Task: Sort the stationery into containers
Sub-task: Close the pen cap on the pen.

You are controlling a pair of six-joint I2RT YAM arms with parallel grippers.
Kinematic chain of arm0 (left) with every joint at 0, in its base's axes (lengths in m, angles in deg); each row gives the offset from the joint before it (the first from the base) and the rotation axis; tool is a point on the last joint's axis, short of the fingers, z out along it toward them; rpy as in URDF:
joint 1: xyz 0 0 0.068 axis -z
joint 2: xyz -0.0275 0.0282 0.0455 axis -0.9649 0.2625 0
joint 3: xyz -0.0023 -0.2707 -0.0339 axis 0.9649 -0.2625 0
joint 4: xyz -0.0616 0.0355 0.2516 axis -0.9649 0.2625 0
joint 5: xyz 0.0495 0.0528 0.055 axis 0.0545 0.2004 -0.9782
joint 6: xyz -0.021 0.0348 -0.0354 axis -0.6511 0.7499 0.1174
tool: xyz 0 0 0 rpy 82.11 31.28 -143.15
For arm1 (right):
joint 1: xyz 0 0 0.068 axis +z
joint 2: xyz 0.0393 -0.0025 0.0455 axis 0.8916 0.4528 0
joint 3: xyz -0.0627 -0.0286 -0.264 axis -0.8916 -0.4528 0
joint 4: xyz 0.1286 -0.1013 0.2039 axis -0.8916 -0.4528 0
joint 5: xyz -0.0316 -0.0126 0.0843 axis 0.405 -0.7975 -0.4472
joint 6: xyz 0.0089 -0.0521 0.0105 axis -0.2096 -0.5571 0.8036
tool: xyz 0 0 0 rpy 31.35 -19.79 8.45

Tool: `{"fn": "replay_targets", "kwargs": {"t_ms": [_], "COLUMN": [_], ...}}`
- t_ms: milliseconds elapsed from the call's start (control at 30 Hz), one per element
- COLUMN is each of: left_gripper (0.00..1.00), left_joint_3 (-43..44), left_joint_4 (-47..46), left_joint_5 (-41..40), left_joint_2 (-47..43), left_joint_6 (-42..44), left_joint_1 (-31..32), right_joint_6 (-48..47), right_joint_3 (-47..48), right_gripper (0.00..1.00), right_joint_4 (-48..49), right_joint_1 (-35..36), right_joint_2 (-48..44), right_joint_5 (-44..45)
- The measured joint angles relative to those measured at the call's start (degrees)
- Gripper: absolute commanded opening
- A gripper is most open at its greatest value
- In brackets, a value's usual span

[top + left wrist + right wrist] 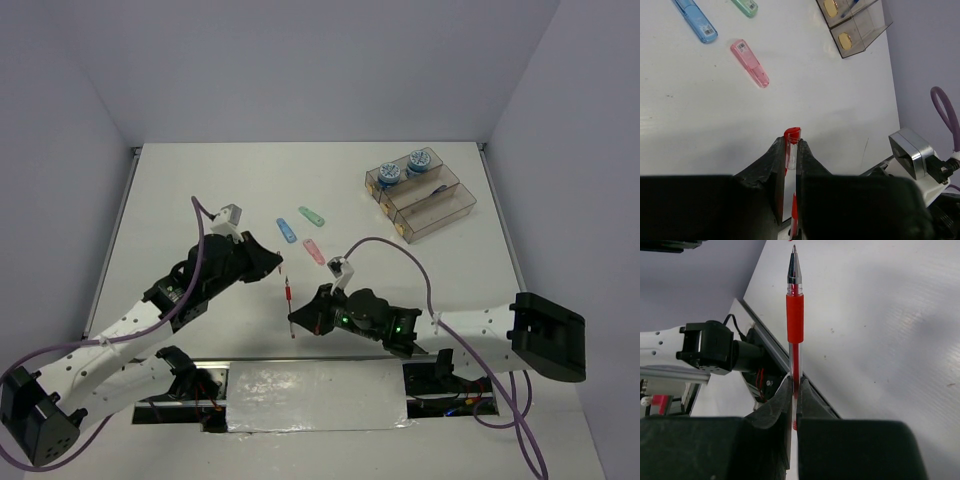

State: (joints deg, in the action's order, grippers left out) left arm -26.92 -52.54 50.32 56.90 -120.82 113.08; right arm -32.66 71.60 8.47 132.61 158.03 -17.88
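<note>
My left gripper (279, 268) (791, 147) is shut on a red-ended clear pen cap (792, 136). My right gripper (303, 320) (795, 386) is shut on the barrel of an uncapped red pen (289, 294) (795, 310), whose tip points toward the cap held just beyond it. Blue (286, 231), green (312, 215) and pink (314, 251) flat pieces lie on the table behind the grippers. The clear bins (440, 212) stand at the far right. They hold two blue-and-white tape rolls (390, 175) and a blue pen (438, 187).
The left wrist view shows the pink piece (750, 63), blue piece (695, 17), green piece (745, 6) and the bins' ends (865, 35) ahead. The table top lies under the pen.
</note>
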Motion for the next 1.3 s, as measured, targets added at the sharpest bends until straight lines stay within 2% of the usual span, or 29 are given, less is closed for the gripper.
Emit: {"fn": "replay_targets", "kwargs": {"t_ms": [400, 1300], "left_gripper": [0.00, 0.00], "left_joint_3": [0.00, -0.72], "left_joint_4": [-2.08, -4.15], "left_joint_5": [0.98, 2.62], "left_joint_2": [0.00, -0.39], "left_joint_6": [2.51, 2.69], "left_joint_1": [0.04, 0.04], "right_joint_6": [-1.25, -2.86], "right_joint_3": [3.74, 3.85], "right_gripper": [0.00, 0.00], "right_joint_4": [0.17, -1.05], "right_joint_1": [0.83, -0.44], "right_joint_2": [1.31, 1.22], "right_joint_5": [0.31, 3.02]}}
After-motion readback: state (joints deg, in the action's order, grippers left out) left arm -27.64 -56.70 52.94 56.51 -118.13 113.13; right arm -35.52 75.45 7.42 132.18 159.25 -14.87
